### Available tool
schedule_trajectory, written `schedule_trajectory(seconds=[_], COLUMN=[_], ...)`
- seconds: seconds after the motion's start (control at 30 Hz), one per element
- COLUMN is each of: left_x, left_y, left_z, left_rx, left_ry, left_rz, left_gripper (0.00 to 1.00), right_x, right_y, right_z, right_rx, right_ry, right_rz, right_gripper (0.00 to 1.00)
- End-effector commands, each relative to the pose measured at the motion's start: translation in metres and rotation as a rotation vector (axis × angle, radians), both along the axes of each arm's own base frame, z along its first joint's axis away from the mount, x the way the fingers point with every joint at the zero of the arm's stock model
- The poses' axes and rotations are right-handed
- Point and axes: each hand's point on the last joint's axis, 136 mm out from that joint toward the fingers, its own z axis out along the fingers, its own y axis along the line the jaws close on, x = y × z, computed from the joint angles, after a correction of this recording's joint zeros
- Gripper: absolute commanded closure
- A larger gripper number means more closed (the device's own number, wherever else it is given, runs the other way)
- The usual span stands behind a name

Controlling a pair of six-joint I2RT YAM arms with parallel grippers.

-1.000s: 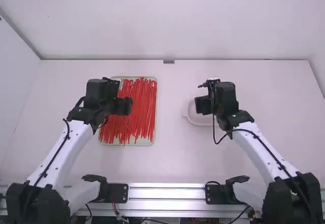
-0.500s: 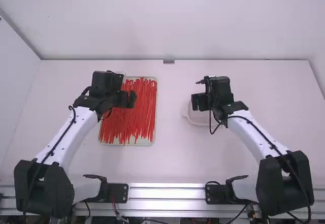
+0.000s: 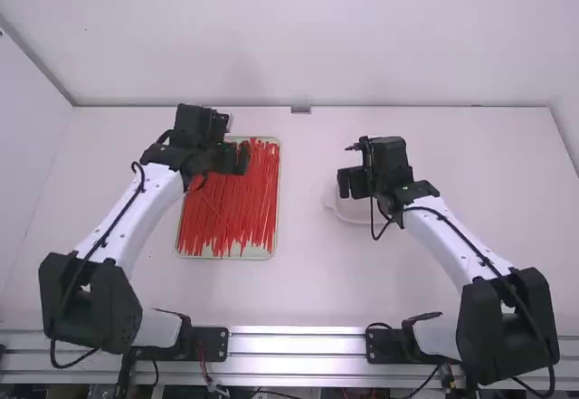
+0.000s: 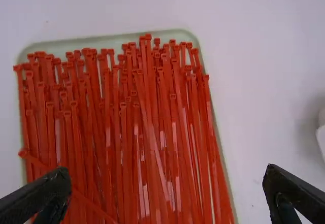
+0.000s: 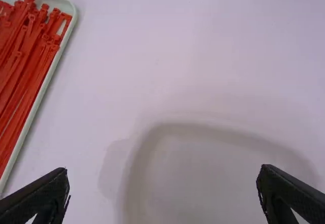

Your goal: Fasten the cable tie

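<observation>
Red plastic cable ties (image 3: 233, 204) lie in a loose sheaf, lengthwise, in a pale green rounded rectangular tray (image 3: 271, 253) on the left half of the white table (image 3: 425, 132). None of them is held. The left gripper (image 3: 237, 157) hangs above the tray's far end, over the tie heads. The left wrist view shows its fingers (image 4: 48, 186) spread wide with nothing between them, the ties (image 4: 127, 132) and the tray rim (image 4: 66, 43) lying below.

A white, shallow, rounded rectangular dish (image 3: 342, 213) sits on the table just right of the middle, well apart from the tray. The right gripper (image 3: 355, 183) hangs over it. Its fingers (image 5: 284, 186) are spread, gripping nothing, above the dish (image 5: 203, 173).
</observation>
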Motion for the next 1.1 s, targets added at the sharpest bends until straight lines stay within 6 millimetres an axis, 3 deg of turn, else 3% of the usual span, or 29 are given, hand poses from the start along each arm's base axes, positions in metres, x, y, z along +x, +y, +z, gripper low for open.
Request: schedule_trajectory(seconds=[0.0,0.3,0.53,0.77,0.93,1.07], left_x=[0.015,0.053,0.076,0.088,0.092,0.093], left_y=[-0.008,-0.023,-0.031,-0.034,-0.035,-0.039], left_z=[0.002,-0.02,-0.052,-0.076,-0.094,-0.107], left_rx=[0.031,0.076,0.074,0.074,0.072,0.057], left_ry=[0.006,0.074,0.119,0.144,0.166,0.185], left_rz=[-0.016,-0.018,-0.013,-0.007,0.001,-0.011], left_gripper=[0.01,0.0,0.01,0.02,0.08,0.12], right_x=[0.008,0.004,0.003,0.003,0.0,0.0], right_y=[0.004,0.002,0.001,0.002,0.016,0.016], right_z=[0.01,0.006,0.005,0.005,0.01,0.014], right_rx=[0.002,-0.004,-0.006,-0.003,0.056,0.06], right_ry=[-0.021,0.001,0.007,0.008,0.015,0.021], right_rz=[0.001,0.0,-0.002,0.001,0.057,0.056], right_gripper=[0.02,0.02,0.02,0.02,0.02,0.02])
